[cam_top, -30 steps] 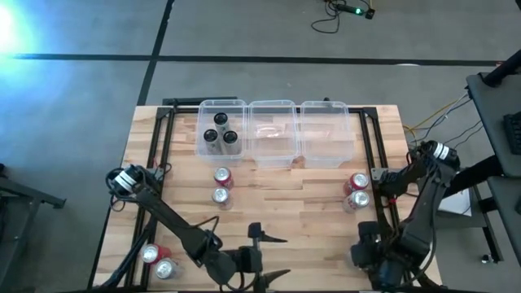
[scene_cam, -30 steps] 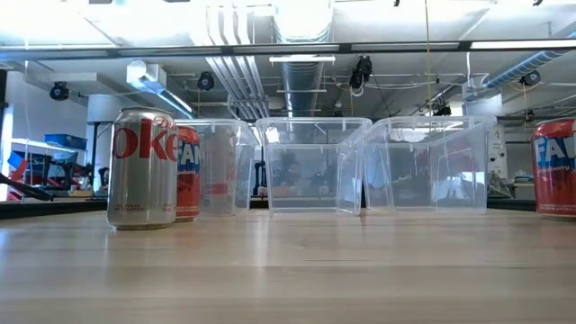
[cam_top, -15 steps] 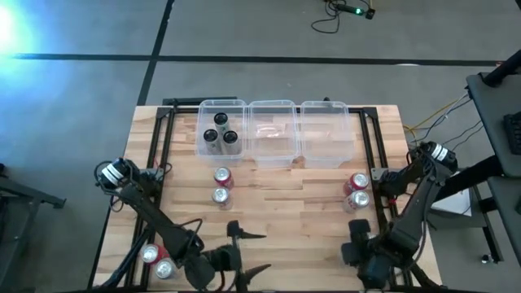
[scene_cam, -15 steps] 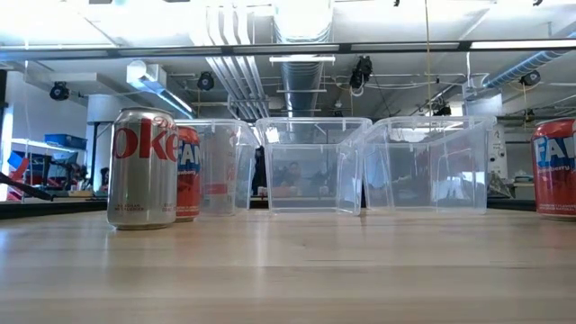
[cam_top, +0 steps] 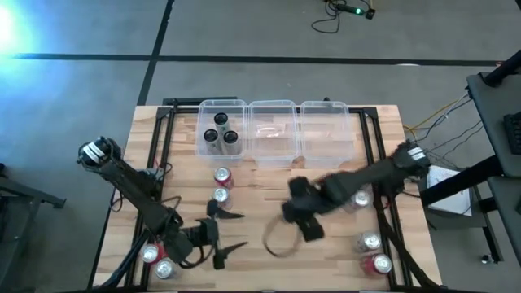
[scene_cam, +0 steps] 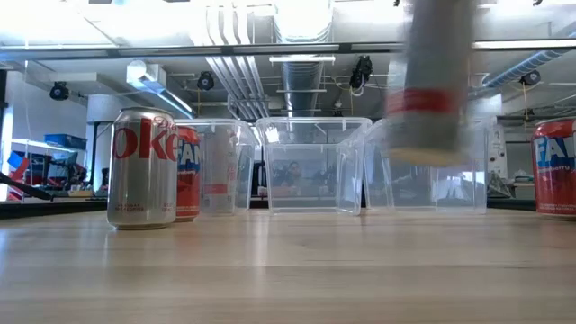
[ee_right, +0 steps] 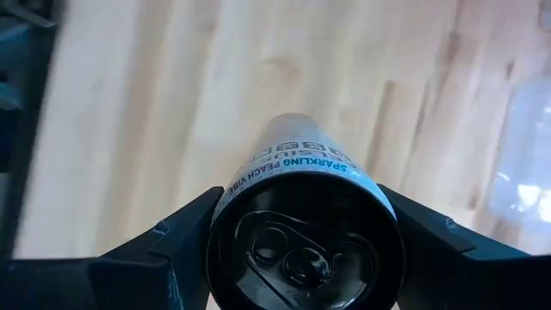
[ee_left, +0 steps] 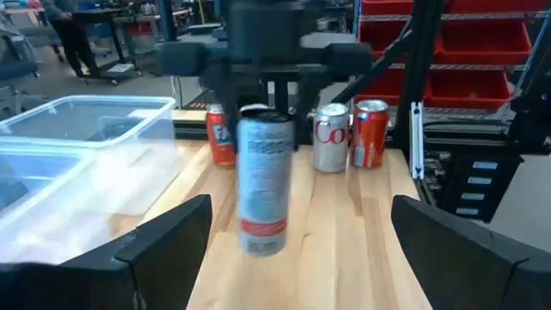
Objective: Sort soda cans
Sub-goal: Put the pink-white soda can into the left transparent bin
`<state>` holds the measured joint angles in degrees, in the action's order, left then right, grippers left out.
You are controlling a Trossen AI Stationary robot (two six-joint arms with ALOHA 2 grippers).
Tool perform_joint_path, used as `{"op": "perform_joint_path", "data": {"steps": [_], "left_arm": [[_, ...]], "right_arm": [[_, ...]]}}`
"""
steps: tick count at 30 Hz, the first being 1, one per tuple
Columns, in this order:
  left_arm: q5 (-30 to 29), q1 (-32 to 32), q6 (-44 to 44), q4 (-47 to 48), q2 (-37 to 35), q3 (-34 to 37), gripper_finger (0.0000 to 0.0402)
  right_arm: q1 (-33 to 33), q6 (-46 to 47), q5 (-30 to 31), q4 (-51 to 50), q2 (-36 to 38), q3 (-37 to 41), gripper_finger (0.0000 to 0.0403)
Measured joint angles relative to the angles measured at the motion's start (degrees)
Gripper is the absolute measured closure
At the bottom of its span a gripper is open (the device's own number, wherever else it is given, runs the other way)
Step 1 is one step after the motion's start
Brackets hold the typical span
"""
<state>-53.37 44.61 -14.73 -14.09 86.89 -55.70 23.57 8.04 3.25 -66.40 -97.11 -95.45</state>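
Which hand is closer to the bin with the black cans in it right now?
Left, narrowly. The right hand, carrying a silver can, is mid-table in front of the bins. The left hand sits open nearer the front edge, but closer to that bin.

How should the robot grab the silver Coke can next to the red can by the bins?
Pinch the silver Coke can across its round sides, about halfway up. It stands upright, and the red can sits close behind it toward the bins. So coming from the opposite side, where the open left gripper is, looks safest.
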Motion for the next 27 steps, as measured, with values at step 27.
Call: {"op": "perform_joint_path", "data": {"steps": [27], "left_arm": [[-7.6,-0.9,-11.4,2.7,-5.7,10.6,0.0059]], "right_arm": [[-16.2,-20.6,-6.8,-12.6,-28.4,-32.6,0.0111]]}}
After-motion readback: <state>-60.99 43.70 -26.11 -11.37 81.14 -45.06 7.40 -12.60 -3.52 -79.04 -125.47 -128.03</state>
